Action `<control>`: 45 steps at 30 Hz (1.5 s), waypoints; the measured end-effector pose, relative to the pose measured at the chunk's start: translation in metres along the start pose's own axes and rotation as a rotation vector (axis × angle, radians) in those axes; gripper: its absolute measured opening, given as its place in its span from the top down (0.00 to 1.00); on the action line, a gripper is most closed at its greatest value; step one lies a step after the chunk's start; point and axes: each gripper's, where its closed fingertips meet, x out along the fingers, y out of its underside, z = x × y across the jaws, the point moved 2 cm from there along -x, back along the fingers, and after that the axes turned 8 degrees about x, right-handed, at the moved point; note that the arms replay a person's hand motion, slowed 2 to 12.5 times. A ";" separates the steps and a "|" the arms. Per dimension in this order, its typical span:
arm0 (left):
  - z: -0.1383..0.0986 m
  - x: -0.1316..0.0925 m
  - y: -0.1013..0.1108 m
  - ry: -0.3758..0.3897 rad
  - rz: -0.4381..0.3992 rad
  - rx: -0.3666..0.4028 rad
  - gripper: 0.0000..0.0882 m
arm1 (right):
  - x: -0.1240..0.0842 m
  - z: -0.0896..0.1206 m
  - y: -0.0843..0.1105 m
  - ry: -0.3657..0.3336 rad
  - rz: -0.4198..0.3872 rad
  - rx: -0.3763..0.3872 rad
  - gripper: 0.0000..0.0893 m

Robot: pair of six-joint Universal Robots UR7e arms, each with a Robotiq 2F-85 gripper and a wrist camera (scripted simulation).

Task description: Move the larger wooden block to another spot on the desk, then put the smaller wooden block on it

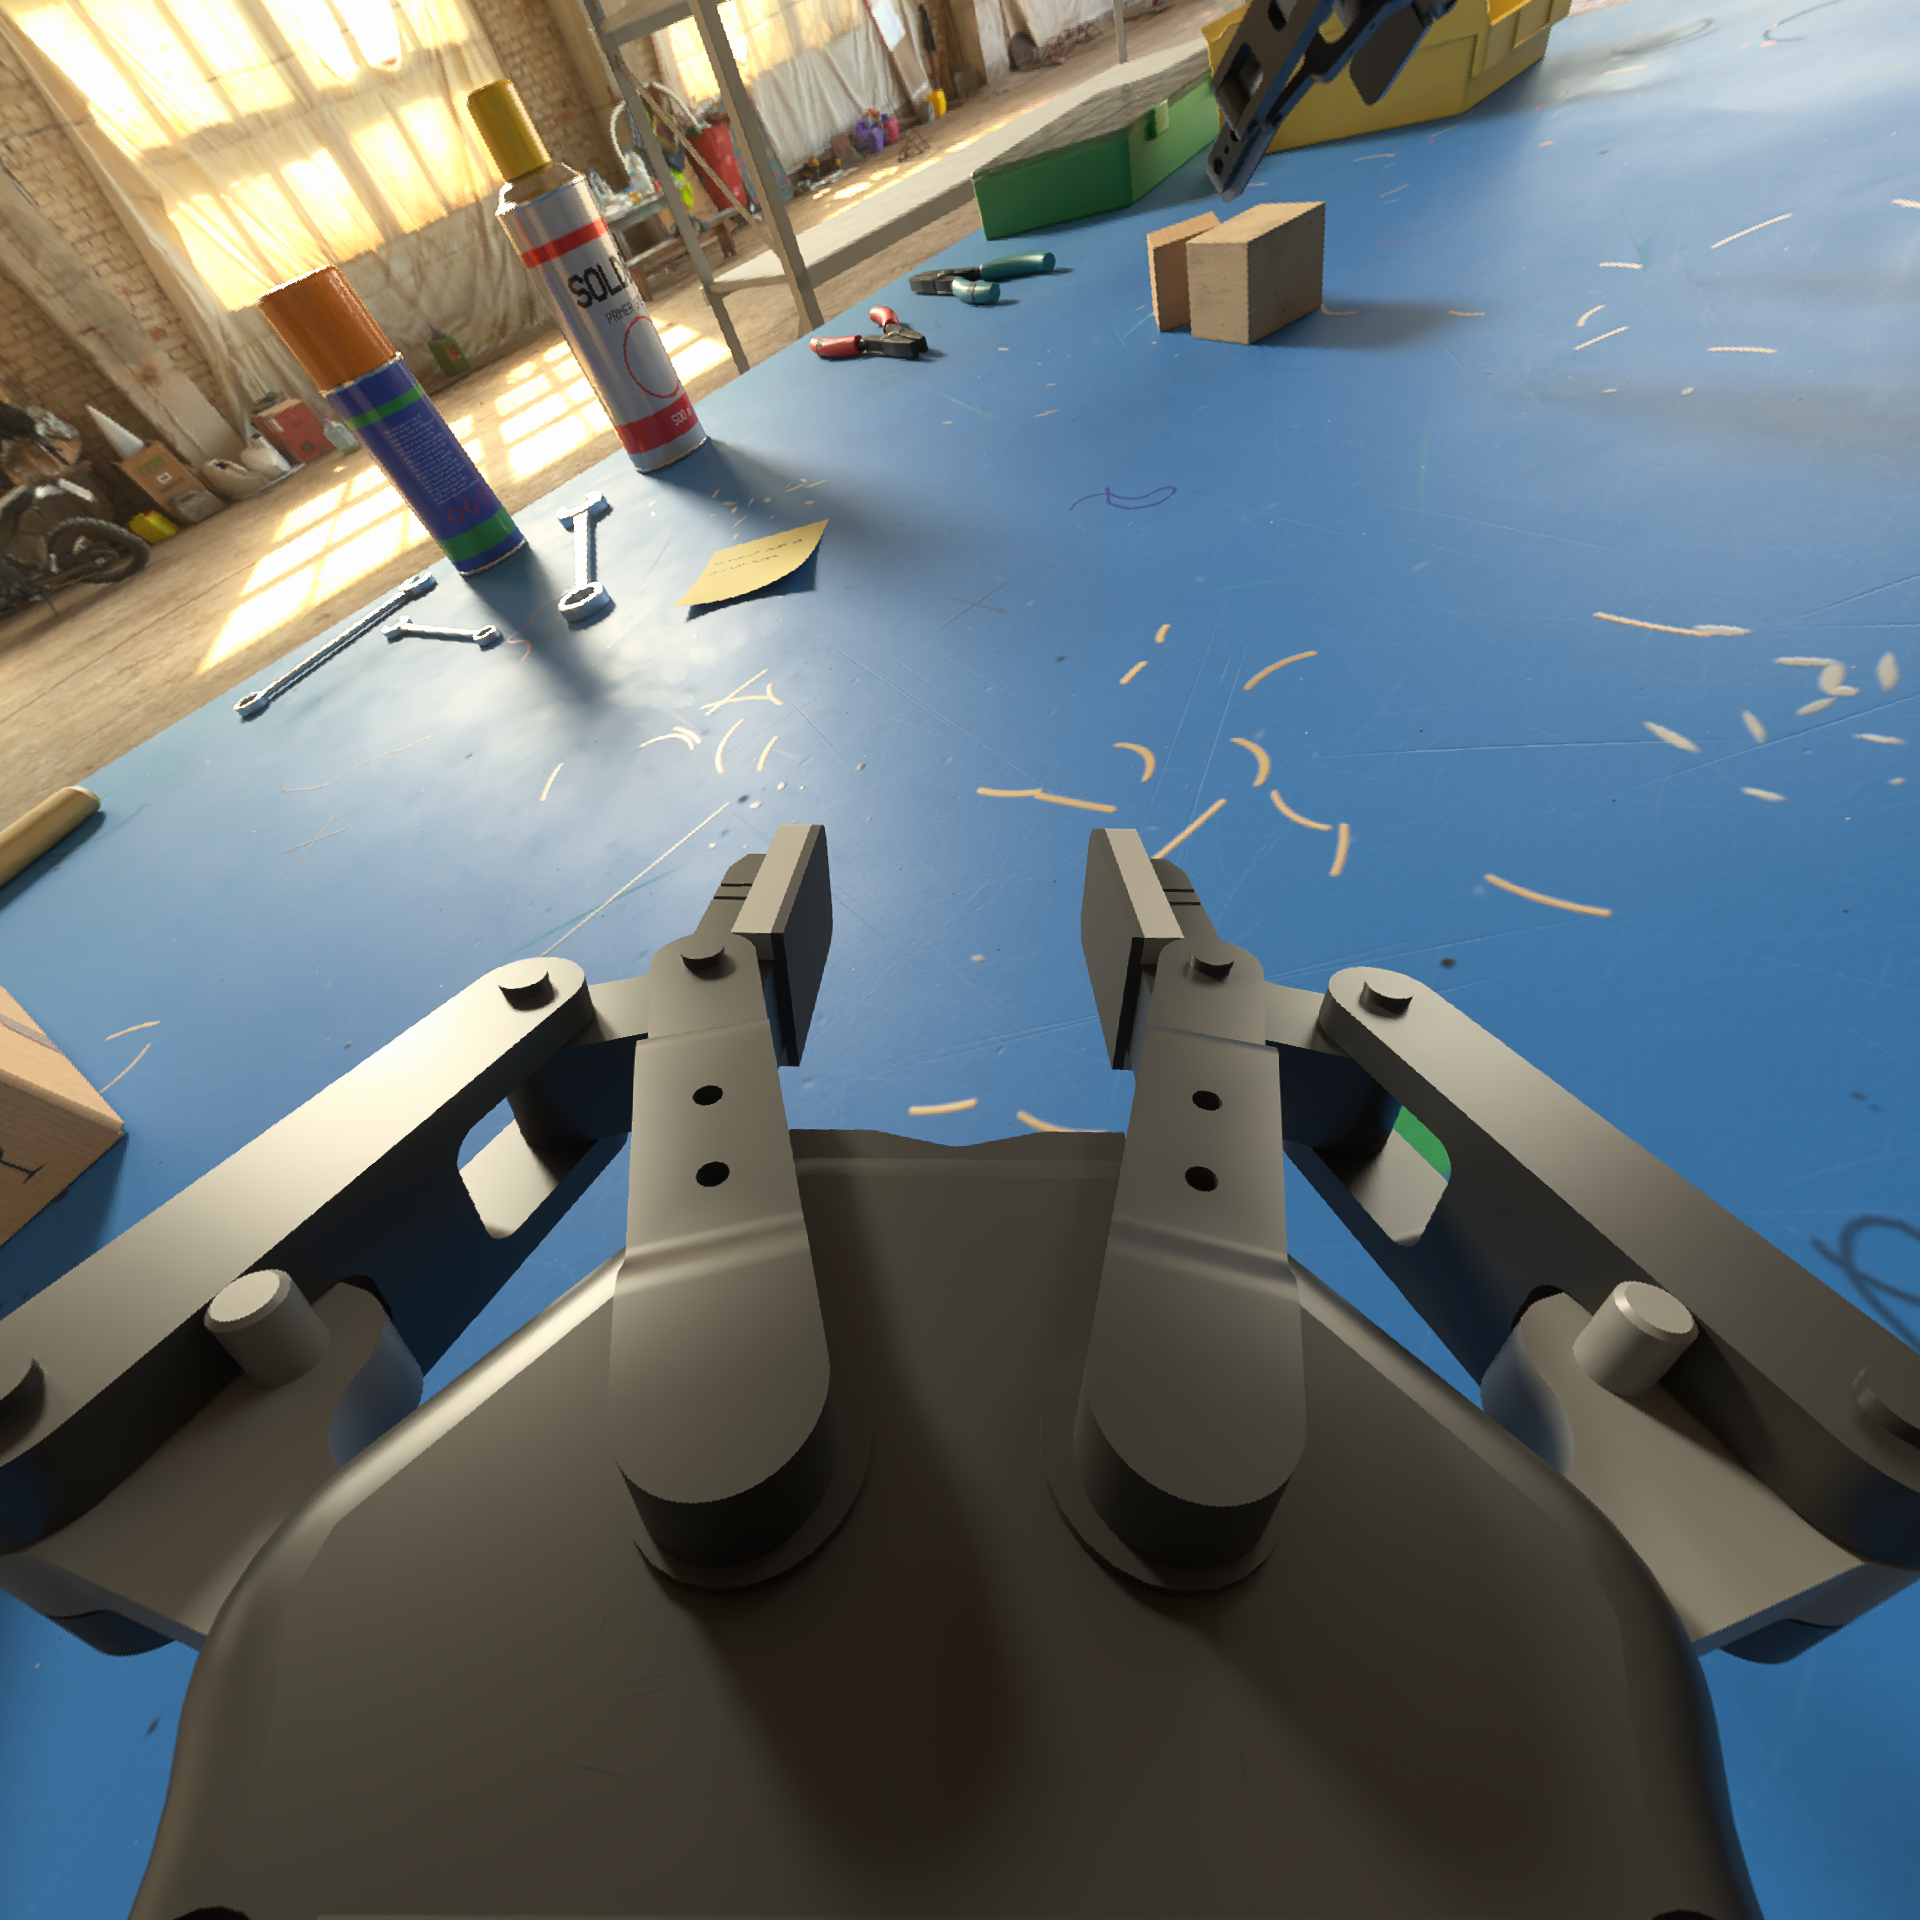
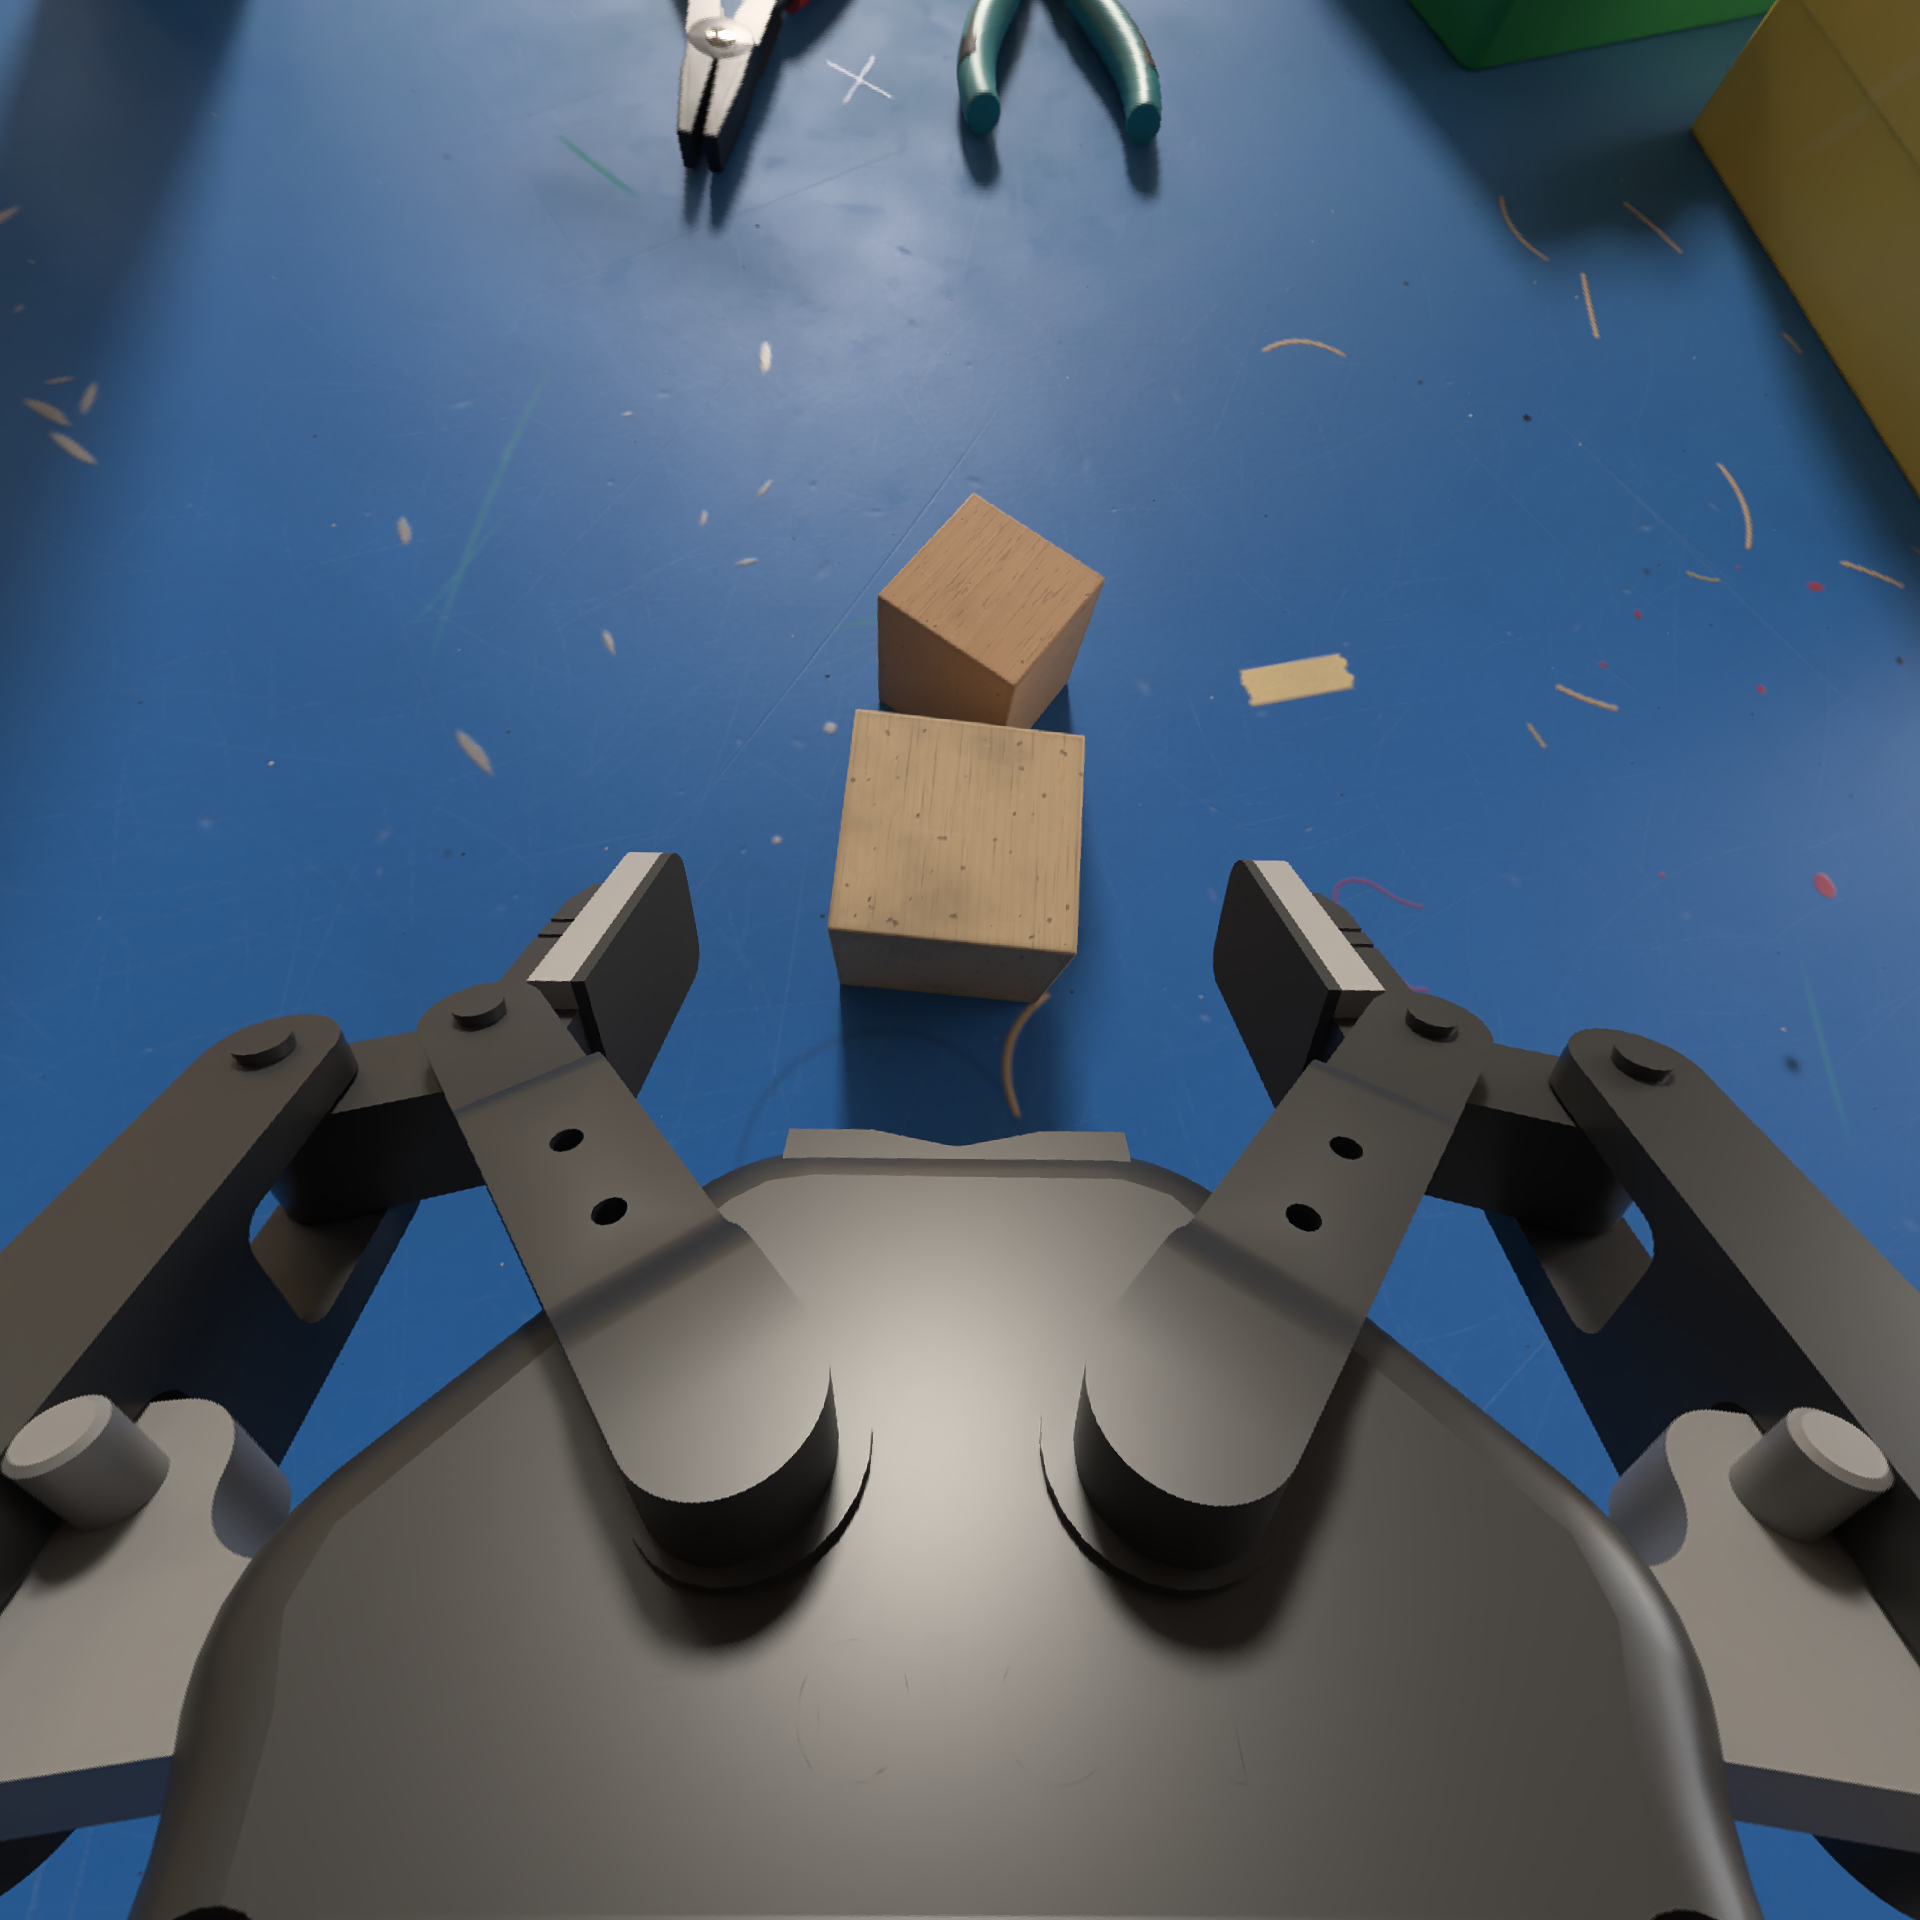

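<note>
Two wooden blocks stand side by side on the blue desk. The larger, pale block (image 2: 956,842) is directly under my right gripper (image 2: 961,914), whose fingers are spread wide on either side above it, not touching it. The smaller, darker block (image 2: 987,603) sits just beyond it, turned at an angle and close against it. In the left wrist view both blocks, the larger (image 1: 1252,270) and the smaller (image 1: 1174,265), are far off at the upper right, with the right gripper (image 1: 1262,114) hovering above them. My left gripper (image 1: 956,904) is open and empty, low over bare desk.
Two spray cans (image 1: 405,426) (image 1: 592,281), wrenches (image 1: 582,556) and a yellow note (image 1: 758,561) lie at the left edge. Red pliers (image 1: 873,338) (image 2: 722,73) and teal pliers (image 1: 982,275) (image 2: 1060,62) lie beyond the blocks. A green box (image 1: 1081,171), a yellow box (image 2: 1829,239) and a cardboard box (image 1: 42,1112) border the desk.
</note>
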 end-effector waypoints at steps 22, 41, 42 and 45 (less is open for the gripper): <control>0.001 0.001 0.001 0.013 0.011 -0.018 0.50 | 0.028 -0.011 -0.022 0.141 0.270 0.013 0.04; 0.002 0.000 0.000 0.032 -0.008 -0.052 0.50 | 0.047 -0.003 0.002 0.117 0.442 0.033 0.17; 0.003 0.000 0.000 0.032 -0.010 -0.053 0.50 | 0.048 -0.003 0.004 0.117 0.447 0.033 0.20; 0.003 -0.001 0.000 0.033 -0.014 -0.054 0.50 | 0.049 -0.002 0.008 0.117 0.464 0.031 0.26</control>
